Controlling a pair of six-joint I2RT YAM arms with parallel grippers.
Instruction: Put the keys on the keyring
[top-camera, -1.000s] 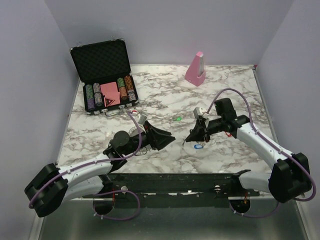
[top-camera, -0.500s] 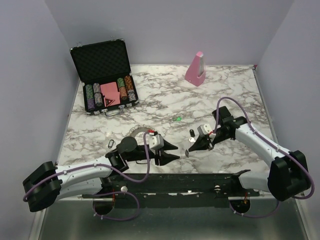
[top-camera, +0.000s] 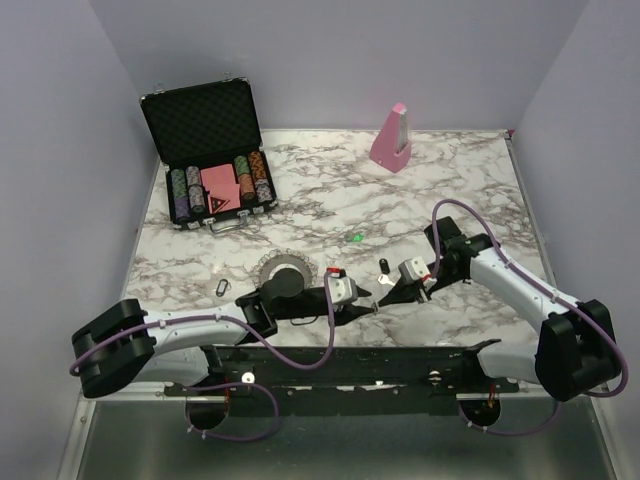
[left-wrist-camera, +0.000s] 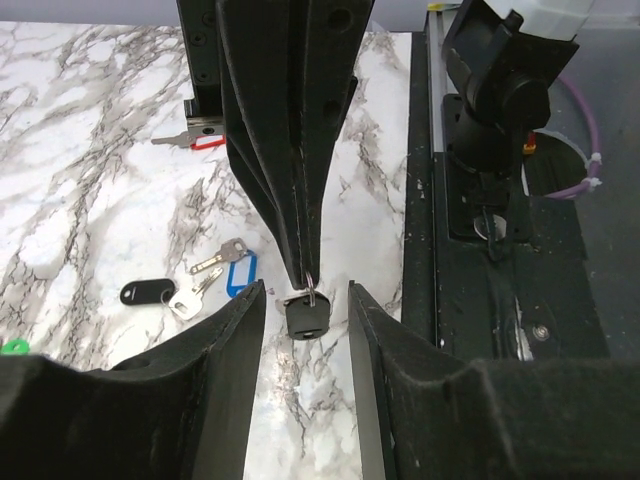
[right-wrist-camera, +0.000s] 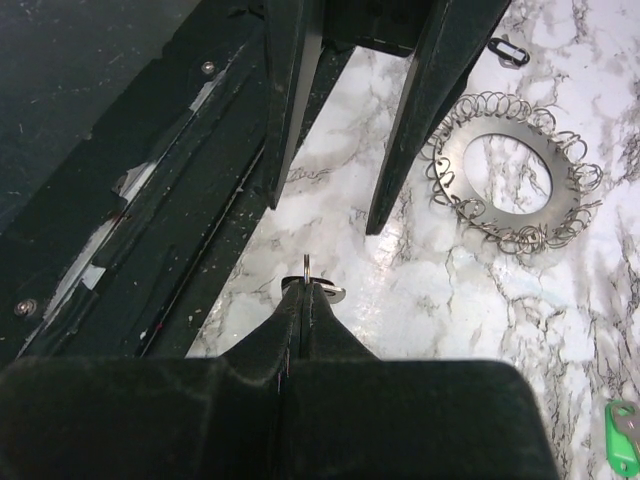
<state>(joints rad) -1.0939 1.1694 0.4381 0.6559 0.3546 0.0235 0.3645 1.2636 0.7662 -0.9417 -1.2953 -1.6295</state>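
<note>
My right gripper (right-wrist-camera: 305, 292) is shut on the small split ring of a black-headed key (left-wrist-camera: 306, 318), which hangs well above the marble. My left gripper (left-wrist-camera: 305, 296) is open, its jaws to either side of that key without touching it. In the top view the two grippers meet tip to tip, left (top-camera: 361, 299) and right (top-camera: 379, 299). The keyring (right-wrist-camera: 515, 185) lies flat on the table beyond them; in the top view (top-camera: 272, 264) my left arm partly covers it. A blue-tagged key (left-wrist-camera: 240, 272), a black tag (left-wrist-camera: 148, 292), a red-tagged key (top-camera: 335, 270) and a green key (top-camera: 356, 238) lie loose.
An open black case of poker chips (top-camera: 215, 190) stands at the back left. A pink wedge block (top-camera: 391, 137) is at the back. A small black clip (top-camera: 222, 288) lies left of the keyring. The black base rail (top-camera: 350, 362) runs along the near edge.
My left arm has swung right and brought its open gripper around the key, uncovering more of the keyring. My right gripper has held the key and shifted only slightly.
</note>
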